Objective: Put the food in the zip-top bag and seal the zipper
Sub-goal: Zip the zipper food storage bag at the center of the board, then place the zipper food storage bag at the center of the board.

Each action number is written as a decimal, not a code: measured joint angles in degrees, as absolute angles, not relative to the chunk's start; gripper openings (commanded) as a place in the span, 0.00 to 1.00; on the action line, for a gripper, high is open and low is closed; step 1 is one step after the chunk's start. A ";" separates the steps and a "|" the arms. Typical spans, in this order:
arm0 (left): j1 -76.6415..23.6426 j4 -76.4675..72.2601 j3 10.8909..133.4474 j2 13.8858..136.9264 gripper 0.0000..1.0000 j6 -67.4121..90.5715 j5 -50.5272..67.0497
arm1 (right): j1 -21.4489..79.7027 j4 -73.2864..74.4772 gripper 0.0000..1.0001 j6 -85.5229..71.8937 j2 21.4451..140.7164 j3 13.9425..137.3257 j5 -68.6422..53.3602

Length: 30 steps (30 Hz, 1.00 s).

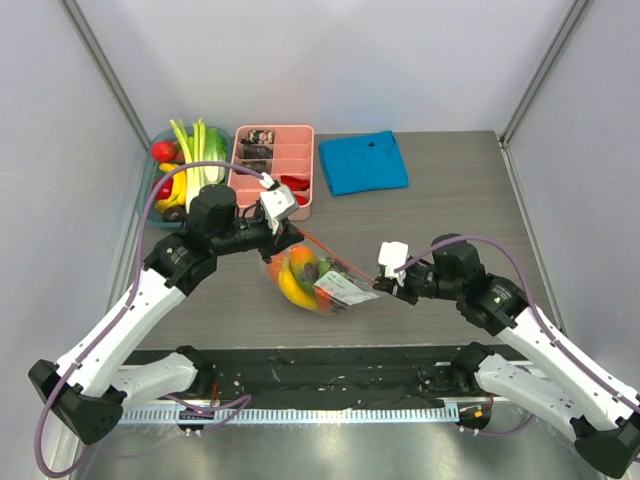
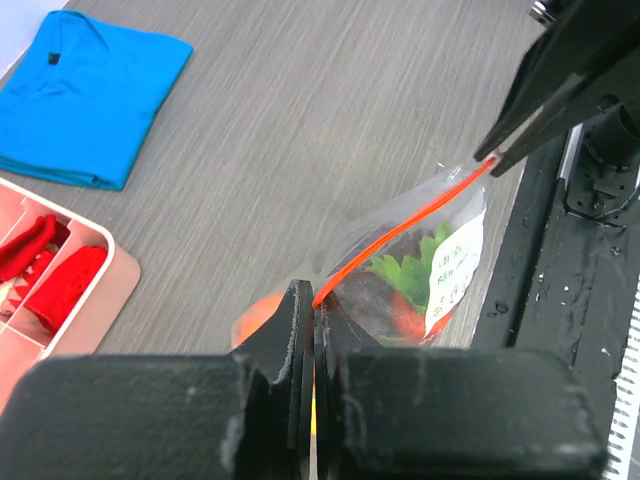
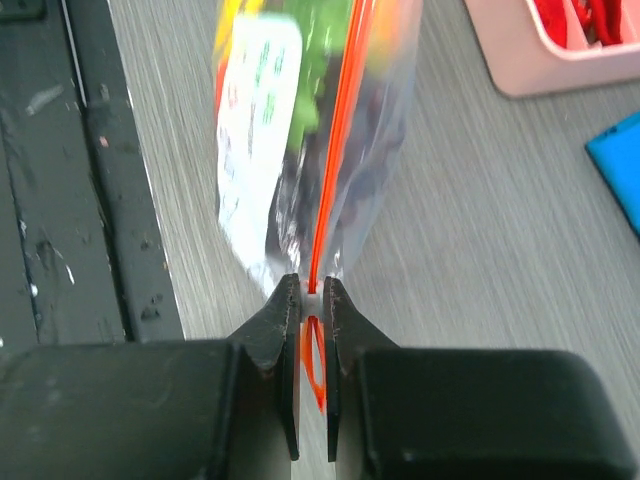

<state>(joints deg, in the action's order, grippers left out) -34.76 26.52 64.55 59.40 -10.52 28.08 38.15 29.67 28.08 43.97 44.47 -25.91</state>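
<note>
The clear zip-top bag (image 1: 312,283) hangs between my two grippers just above the table, with a yellow banana (image 1: 292,285), leafy greens (image 2: 410,265) and dark and red pieces inside. Its orange-red zipper (image 1: 335,258) is stretched taut as one line. My left gripper (image 1: 290,232) is shut on the zipper's left end (image 2: 318,297). My right gripper (image 1: 378,283) is shut on the white slider (image 3: 314,300) at the other end. Behind the slider two orange strands spread apart (image 3: 312,360). In the right wrist view the bag (image 3: 290,130) hangs ahead of the right gripper (image 3: 314,298).
A bin (image 1: 150,215) at the back left holds more toy food: greens, a red fruit, a banana. The pink compartment tray (image 1: 275,165) stands beside it and the folded blue cloth (image 1: 363,162) lies at the back centre. The black base plate (image 1: 330,365) runs along the near edge.
</note>
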 measured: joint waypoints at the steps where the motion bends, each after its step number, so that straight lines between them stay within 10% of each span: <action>1: -34.48 26.48 64.55 59.40 0.00 -10.46 28.05 | 38.06 30.41 0.01 28.47 43.13 43.90 -25.50; 9: -32.45 26.39 64.55 59.64 0.00 -9.26 28.80 | 37.26 37.98 0.05 31.88 38.50 40.47 -22.72; 13: -32.38 26.35 64.58 60.62 0.00 -9.37 30.55 | 37.26 39.44 0.48 32.47 39.48 40.88 -22.20; 16: -31.73 26.15 64.77 61.69 0.00 -9.47 32.27 | 37.10 42.81 0.61 31.66 43.35 43.13 -22.15; 30: -32.38 26.72 69.23 67.46 0.00 -11.33 38.20 | 37.01 38.44 0.60 24.69 67.05 66.26 -25.76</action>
